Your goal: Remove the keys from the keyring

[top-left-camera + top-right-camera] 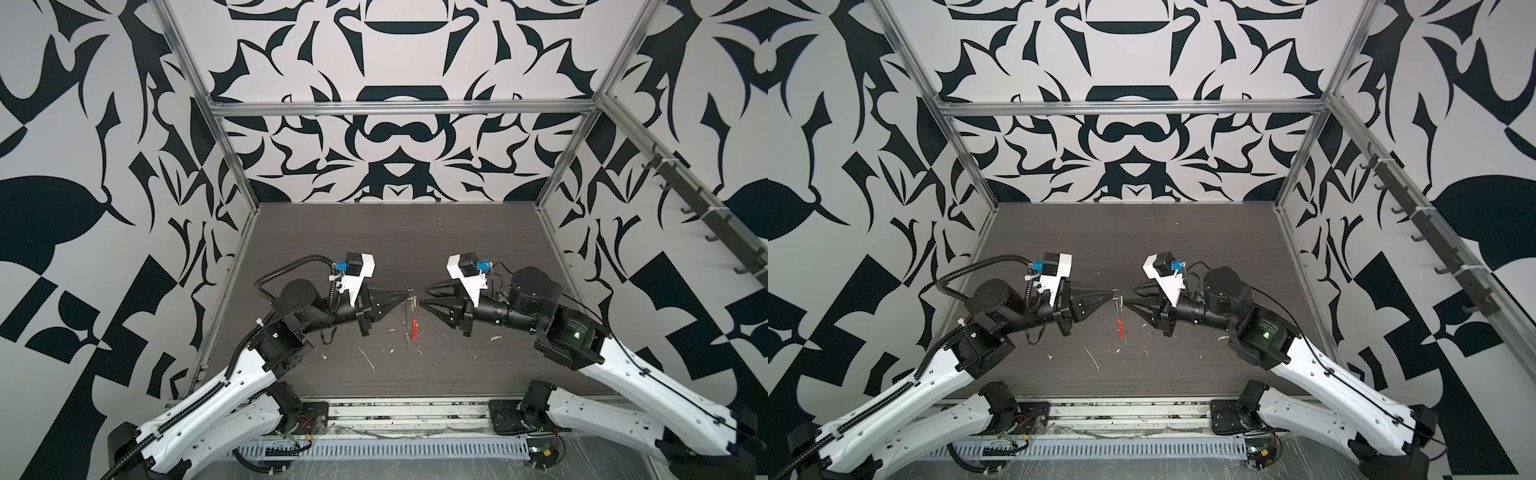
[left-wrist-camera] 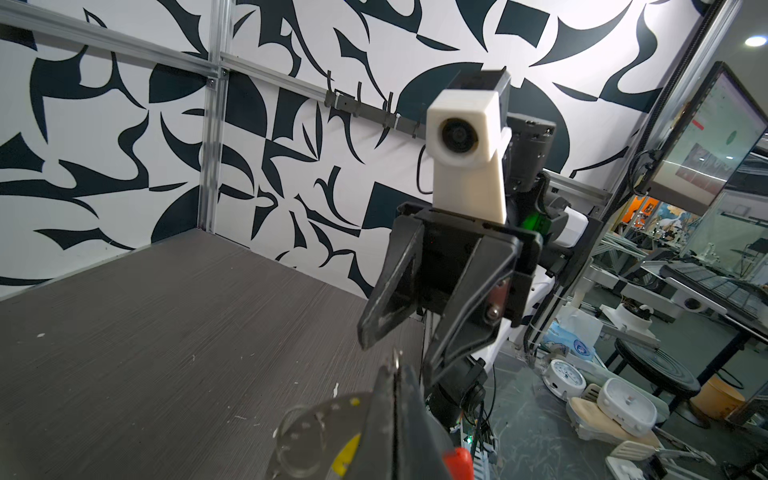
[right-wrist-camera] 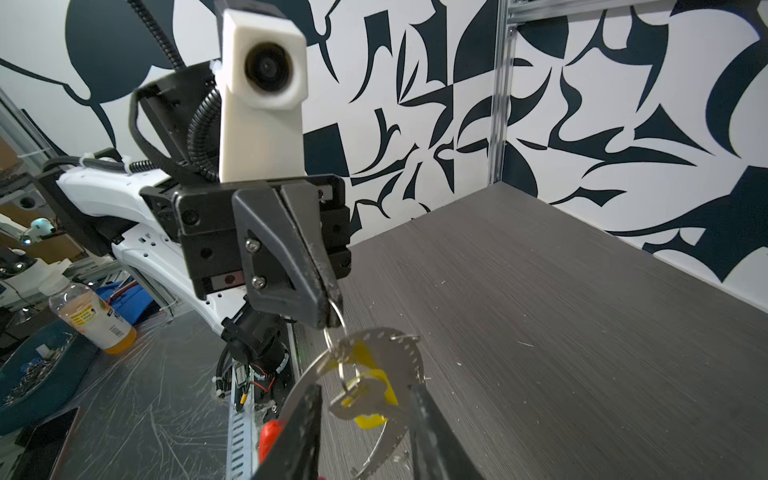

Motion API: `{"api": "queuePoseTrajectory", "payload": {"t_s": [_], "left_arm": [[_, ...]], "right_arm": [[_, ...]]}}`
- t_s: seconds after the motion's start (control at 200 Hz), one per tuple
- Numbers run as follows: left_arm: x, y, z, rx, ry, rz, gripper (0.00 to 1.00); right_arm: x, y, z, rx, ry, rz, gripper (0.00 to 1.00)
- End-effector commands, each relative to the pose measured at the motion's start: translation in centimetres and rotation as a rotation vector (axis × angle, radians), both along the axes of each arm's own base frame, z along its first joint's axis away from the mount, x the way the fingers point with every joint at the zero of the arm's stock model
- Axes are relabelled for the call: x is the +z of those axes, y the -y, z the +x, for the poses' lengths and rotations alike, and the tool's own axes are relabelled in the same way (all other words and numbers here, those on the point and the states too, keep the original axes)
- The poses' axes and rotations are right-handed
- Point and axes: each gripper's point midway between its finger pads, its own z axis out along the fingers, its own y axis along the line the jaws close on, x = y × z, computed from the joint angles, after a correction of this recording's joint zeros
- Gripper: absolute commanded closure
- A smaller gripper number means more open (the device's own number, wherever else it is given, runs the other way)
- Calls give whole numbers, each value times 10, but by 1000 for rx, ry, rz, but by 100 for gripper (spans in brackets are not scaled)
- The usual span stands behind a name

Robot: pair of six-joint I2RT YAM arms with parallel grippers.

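Fully closed left gripper [image 3: 328, 320], pinching the top of the keyring [image 3: 343, 322] and holding it up over the table [image 1: 374, 249], mid-workspace. Below that pinch: keys [image 3: 362, 397] dangling, long axis vertical, flat faces overlapped, with silver blades, yellow bits and a silver crescent plate [image 3: 405, 361] with tick marks, all on the same thin loop. Lower on the bunch a red piece [image 1: 414, 326], then a green tip [image 1: 409, 338]; can't tell whether it touches the table. Facing it head-on: right gripper [image 1: 423, 296], partly open, empty, tips just beside the top of the bunch. In the right wrist view, jaws either side of the bunch with a gap on both sides. Only free arm, so probably next: close on one key and work it round the loop. Risk: catching the crescent plate or two pieces at once, given the overlap. White scraps [image 1: 366, 358] on the table, apart from the bunch, not in the way.
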Motion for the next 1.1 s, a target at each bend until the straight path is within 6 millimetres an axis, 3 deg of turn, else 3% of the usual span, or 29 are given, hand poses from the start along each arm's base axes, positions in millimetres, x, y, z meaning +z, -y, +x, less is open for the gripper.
{"api": "queuePoseTrajectory", "payload": {"t_s": [0.0, 0.37, 0.665, 0.845, 1.095], "left_arm": [[16, -2, -6, -22, 36, -63, 100], [18, -1, -1, -13, 29, -103, 100], [23, 0, 0, -15, 32, -127, 100], [21, -2, -4, -21, 44, -107, 100], [13, -6, -10, -21, 59, -64, 100]], "right_arm": [[23, -4, -4, 25, 47, 81, 65], [17, -18, -10, 65, 52, 78, 100], [1, -34, -19, 89, 49, 23, 100], [1, -25, -19, 55, 55, 9, 100], [19, -1, -29, 31, 82, 47, 73]]}}
